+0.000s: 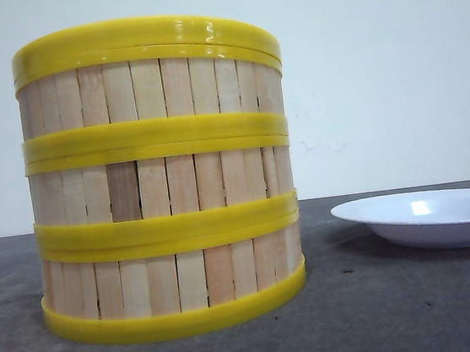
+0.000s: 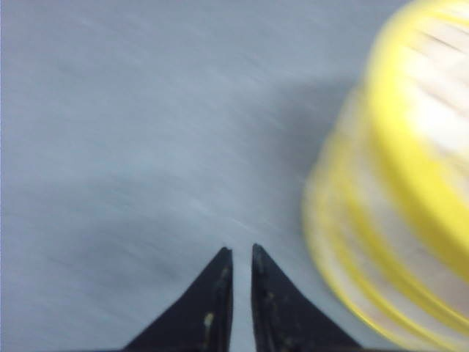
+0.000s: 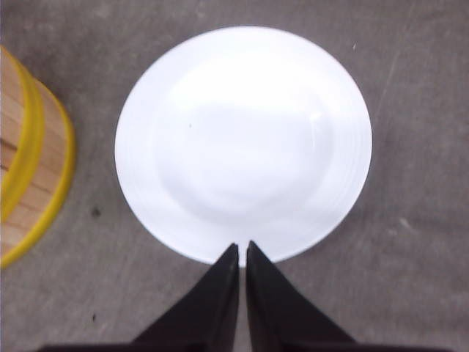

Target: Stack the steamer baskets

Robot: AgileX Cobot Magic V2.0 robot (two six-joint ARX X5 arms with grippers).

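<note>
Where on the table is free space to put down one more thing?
Bare table lies between the stack of steamer baskets and the white plate, and in front of both. The plate itself is empty.

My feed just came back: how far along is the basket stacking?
It looks done. In the front view, three steamer baskets stand in one upright column on the table, beside the white plate, which is empty. Nothing is in hand: the left gripper and right gripper both have jaws closed on nothing. No loose basket shows, so nothing visible is left.
</note>
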